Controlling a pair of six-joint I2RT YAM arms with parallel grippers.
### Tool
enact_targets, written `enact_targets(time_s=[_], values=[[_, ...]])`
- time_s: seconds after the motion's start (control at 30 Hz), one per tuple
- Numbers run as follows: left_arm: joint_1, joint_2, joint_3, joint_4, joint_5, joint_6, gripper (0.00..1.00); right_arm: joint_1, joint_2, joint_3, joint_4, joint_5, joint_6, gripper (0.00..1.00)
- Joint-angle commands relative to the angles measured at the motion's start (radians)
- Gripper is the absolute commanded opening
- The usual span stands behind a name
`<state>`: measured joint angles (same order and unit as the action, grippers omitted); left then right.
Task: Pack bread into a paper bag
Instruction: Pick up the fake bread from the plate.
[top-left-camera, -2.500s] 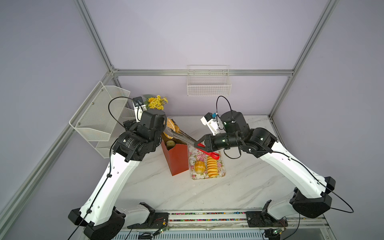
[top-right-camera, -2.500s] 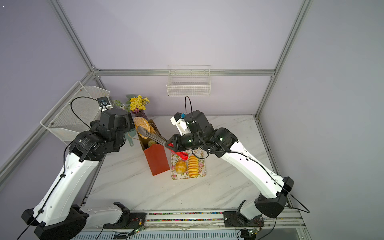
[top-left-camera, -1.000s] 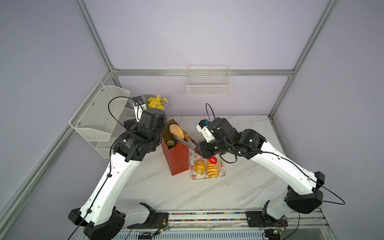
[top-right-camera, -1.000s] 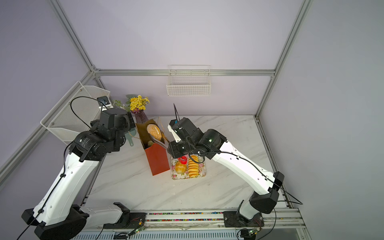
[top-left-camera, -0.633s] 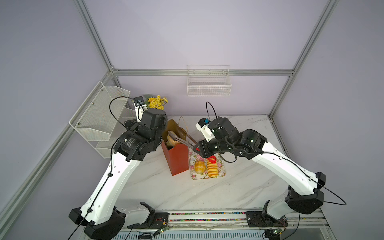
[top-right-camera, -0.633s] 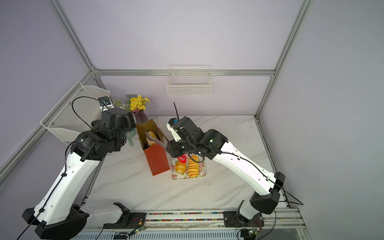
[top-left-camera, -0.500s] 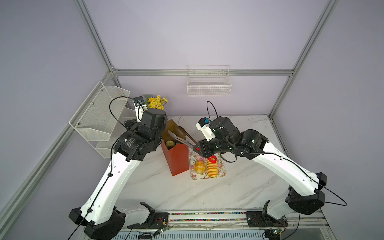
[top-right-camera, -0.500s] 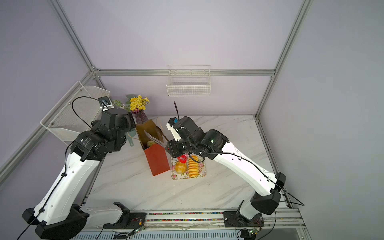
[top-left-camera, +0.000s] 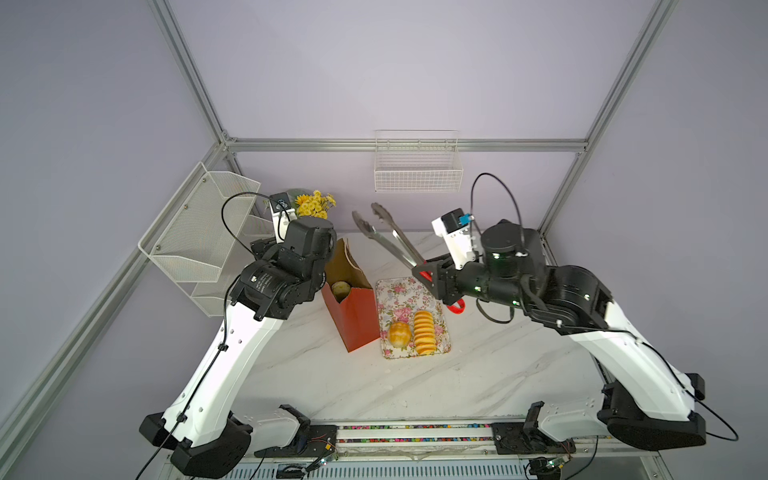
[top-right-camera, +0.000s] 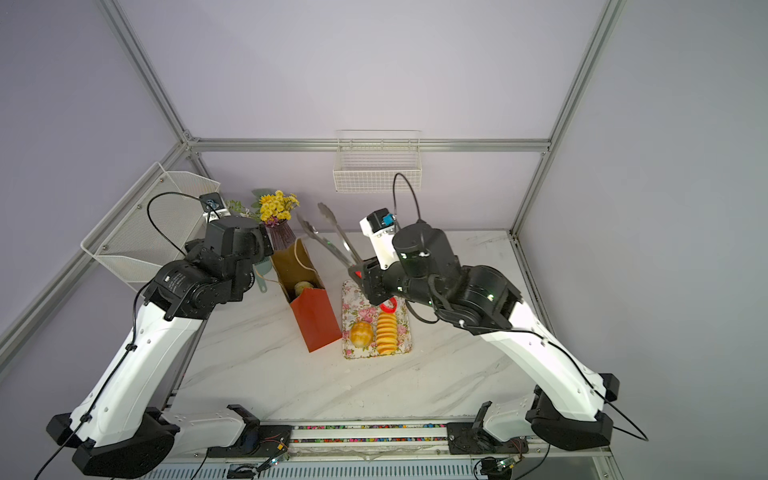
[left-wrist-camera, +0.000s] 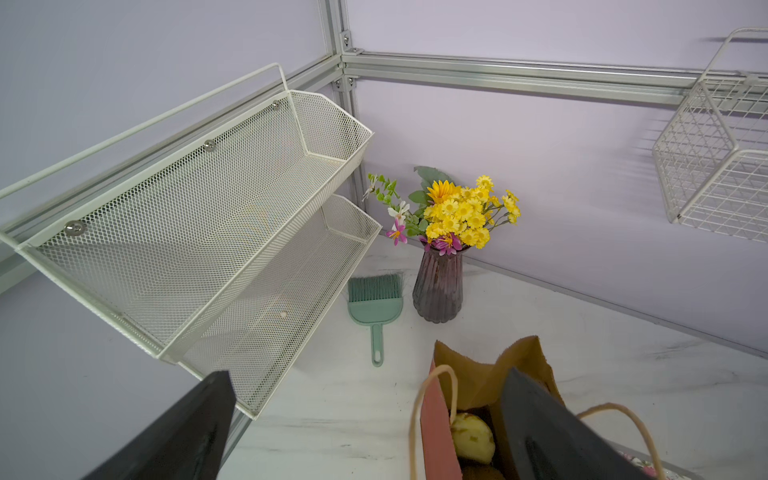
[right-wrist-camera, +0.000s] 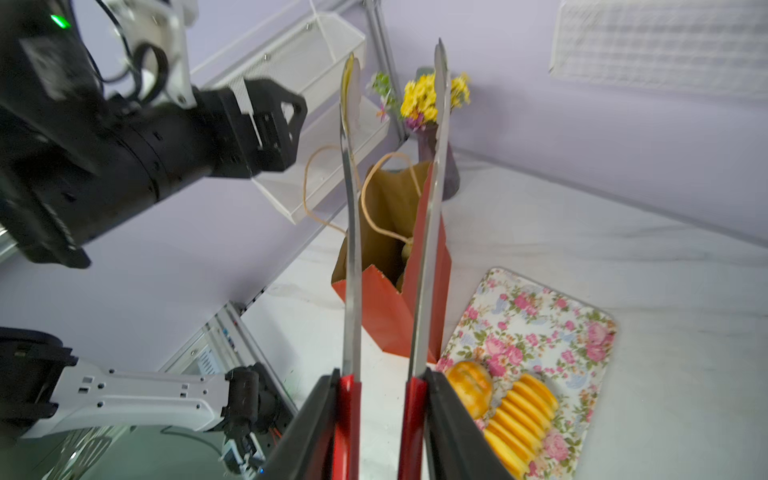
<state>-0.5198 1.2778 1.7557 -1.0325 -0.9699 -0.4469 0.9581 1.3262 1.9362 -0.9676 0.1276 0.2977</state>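
- The paper bag (top-left-camera: 355, 320) stands upright near the middle of the bench (top-left-camera: 415, 386), red-orange outside and brown inside, with its mouth open and its cord handles hanging loose.
- A pale bun (left-wrist-camera: 471, 436) lies inside the bag, low down. More bread shows dark beneath it, too dim to describe.
- A floral tray (top-left-camera: 409, 282) lies just beside the bag, on the right arm's side.
- On the tray's near end a round bun (top-left-camera: 400, 333) and a long ribbed loaf (top-left-camera: 424, 332) lie side by side, with the bun closer to the bag.
- The right gripper (right-wrist-camera: 380, 374) is set narrow and clamps the red handles of metal tongs (top-left-camera: 390, 241).
- The tongs slant up and away toward the back wall. Their tips are apart, raised above and behind the bag's mouth.
- The left gripper (left-wrist-camera: 365, 378) is spread wide high above the bench, to the left of the bag. One of its fingers (left-wrist-camera: 540, 428) shows in front of the bag's mouth and the other is well off to the side, over the bench. The finger does not touch the paper.
- Behind the bag stand a ribbed purple vase (left-wrist-camera: 437, 286) of yellow flowers (left-wrist-camera: 465, 212) and a green hand brush (left-wrist-camera: 375, 303), which lies flat beside it.
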Motion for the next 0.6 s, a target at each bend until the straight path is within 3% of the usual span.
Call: enact_targets(time_s=[0.0,0.13,0.4,0.57], values=[[-0.006,-0.006,0.010,0.036,0.003,0.022,1.00,0.004,-0.062,0.002,-0.067,0.263,-0.052,0.37],[-0.006,-0.003,0.008,0.038,0.009,0.022,1.00,0.004,-0.069,-0.071,-0.172,0.388,0.016,0.37],[-0.007,0.003,0.004,0.041,0.020,0.014,1.00,0.004,-0.052,-0.276,-0.267,0.204,0.292,0.36],[-0.006,0.008,-0.014,0.051,0.028,0.010,1.00,0.004,-0.069,-0.395,-0.282,0.140,0.384,0.35]])
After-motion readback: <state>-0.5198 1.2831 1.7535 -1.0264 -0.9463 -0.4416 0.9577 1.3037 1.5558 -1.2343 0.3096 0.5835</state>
